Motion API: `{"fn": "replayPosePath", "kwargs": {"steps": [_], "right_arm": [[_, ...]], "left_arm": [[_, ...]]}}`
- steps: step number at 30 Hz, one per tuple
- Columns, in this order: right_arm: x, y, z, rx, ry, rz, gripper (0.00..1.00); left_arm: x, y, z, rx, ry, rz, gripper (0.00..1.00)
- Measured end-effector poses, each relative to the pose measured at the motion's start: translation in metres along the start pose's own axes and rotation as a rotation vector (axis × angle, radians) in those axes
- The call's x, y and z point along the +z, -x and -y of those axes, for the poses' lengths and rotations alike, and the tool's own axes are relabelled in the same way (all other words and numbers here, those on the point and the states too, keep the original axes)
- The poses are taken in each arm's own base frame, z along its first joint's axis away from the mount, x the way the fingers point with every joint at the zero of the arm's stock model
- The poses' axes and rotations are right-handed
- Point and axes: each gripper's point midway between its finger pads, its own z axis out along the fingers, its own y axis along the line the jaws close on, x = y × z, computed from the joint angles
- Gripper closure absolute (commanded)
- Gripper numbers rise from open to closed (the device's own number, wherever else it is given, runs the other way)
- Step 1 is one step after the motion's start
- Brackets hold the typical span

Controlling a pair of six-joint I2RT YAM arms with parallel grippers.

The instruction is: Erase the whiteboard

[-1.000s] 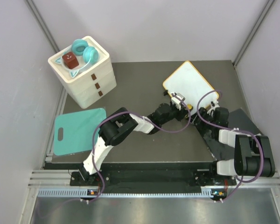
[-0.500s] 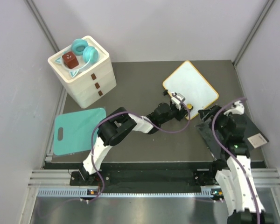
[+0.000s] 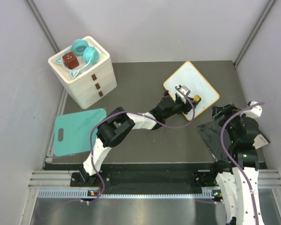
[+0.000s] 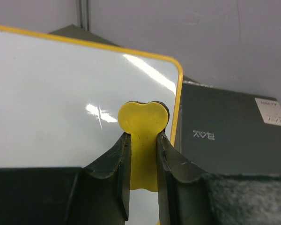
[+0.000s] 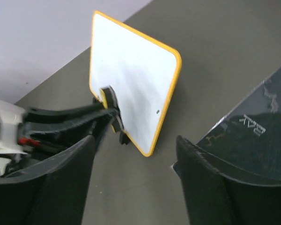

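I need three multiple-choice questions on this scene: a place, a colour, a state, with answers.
1. Where is the left pincer?
A) over the whiteboard
B) over the teal cutting board
C) over the drawers

2. What colour is the whiteboard frame?
A) teal
B) red
C) orange-yellow

3. How is the right pincer?
A) shut on the whiteboard
B) open and empty
C) shut and empty

Answers: 1 A, the top view shows it at the board's near edge; 2 C, both wrist views show that rim; 3 B, its fingers stand wide apart with nothing between.
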Motion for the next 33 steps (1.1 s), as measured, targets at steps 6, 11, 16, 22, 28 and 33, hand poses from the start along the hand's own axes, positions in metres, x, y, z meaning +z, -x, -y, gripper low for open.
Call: {"fn": "replayPosePath", "kwargs": {"steps": [6, 11, 16, 22, 28, 33], "right_arm": [[0.016, -0.021, 0.023, -0.005, -0.078, -0.047, 0.32], [0.042, -0.01, 0.038, 0.024, -0.116, -0.009, 0.31], [0.074, -0.01, 0.056, 0.119, -0.099, -0.017, 0.38], [0.102, -0.018, 0.06, 0.202, -0.001, -0.064, 0.45], [0.124, -0.02, 0.055, 0.287, 0.126, -0.084, 0.5], [0.137, -0.032, 0.056, 0.344, 0.181, -0.127, 0.53]], "left_arm": [[0.024, 0.037, 0.011, 0.006, -0.028, 0.091, 1.0], [0.035, 0.028, 0.013, 0.0, -0.032, 0.085, 1.0], [0.035, -0.001, 0.008, -0.006, -0.02, 0.025, 1.0], [0.037, -0.01, 0.004, -0.008, -0.009, 0.01, 1.0], [0.041, -0.005, 0.004, -0.01, -0.006, 0.023, 1.0], [0.042, -0.004, 0.005, -0.009, -0.007, 0.026, 1.0]]}}
